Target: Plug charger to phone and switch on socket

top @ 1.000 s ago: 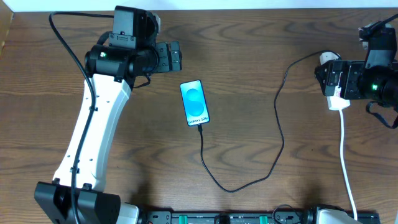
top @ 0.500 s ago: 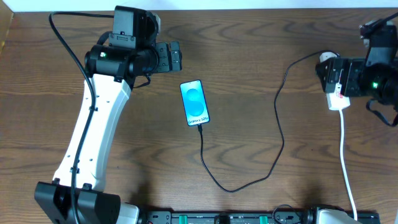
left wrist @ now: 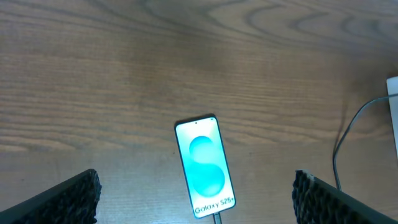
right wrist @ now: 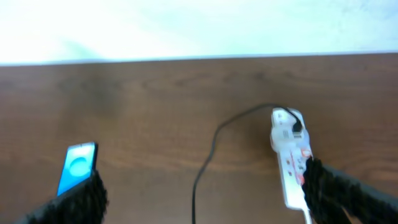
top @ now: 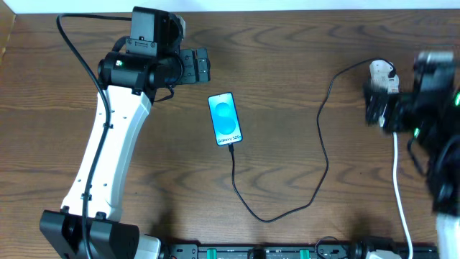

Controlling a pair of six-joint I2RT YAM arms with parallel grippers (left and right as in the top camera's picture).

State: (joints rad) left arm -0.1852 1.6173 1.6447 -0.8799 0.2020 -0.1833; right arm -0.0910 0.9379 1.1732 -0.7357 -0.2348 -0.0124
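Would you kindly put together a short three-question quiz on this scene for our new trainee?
1. True or false: the charger ends at the bottom edge of the phone.
2. In the right wrist view, where does the socket lie? A) left of the phone B) right of the phone C) on top of the phone
3. Fill in: the left gripper has its jaws ____.
Key: 1 true; 2 B; 3 open.
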